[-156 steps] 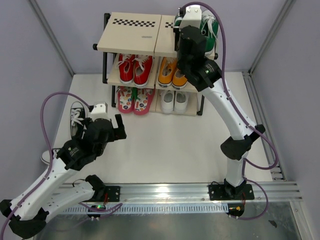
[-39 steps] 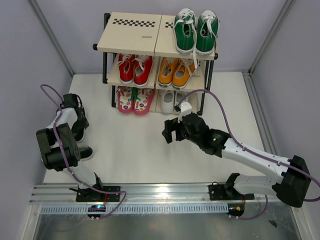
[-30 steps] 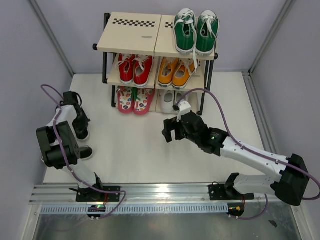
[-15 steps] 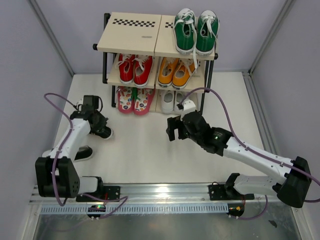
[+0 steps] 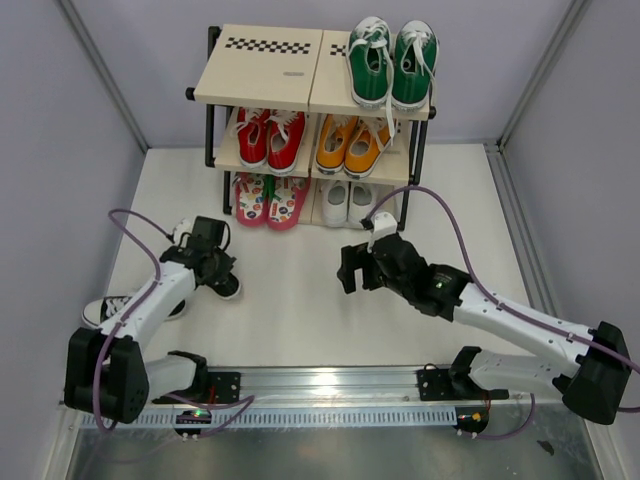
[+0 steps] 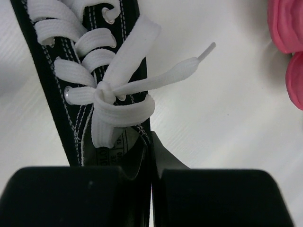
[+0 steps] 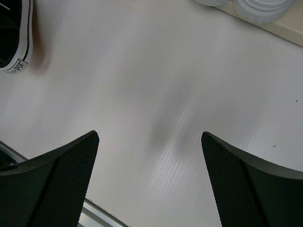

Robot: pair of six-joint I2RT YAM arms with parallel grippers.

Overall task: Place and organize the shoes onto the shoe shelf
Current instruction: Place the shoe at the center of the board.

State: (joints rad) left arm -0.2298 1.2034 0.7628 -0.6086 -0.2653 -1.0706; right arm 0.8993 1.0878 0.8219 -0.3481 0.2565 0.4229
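Note:
My left gripper [image 5: 213, 264] is shut on the collar of a black white-laced sneaker [image 5: 226, 284] in front of the shoe shelf [image 5: 262, 68]. In the left wrist view the jaws [image 6: 151, 176] pinch the side wall of this sneaker [image 6: 52, 90] just behind its laces. The other black sneaker [image 5: 104, 311] lies on the floor at the left, partly under my left arm. Green sneakers [image 5: 391, 62] stand on the top board at the right. Pink flip-flops [image 5: 268, 198] and white shoes [image 5: 348, 201] sit on the bottom tier. My right gripper [image 5: 351, 268] [image 7: 149, 176] hangs open over bare floor.
A red pair [image 5: 269, 137] and an orange pair [image 5: 350, 145] fill the middle tier. Grey walls close in the left, right and back. A metal rail [image 5: 330, 383] runs along the near edge. The right wrist view catches a black sneaker's heel [image 7: 14, 40] at top left.
My left gripper has carried the black sneaker from beside the left wall rightward and nearer, toward the floor in front of the shelf. The right arm has come down from the top board and is now open.

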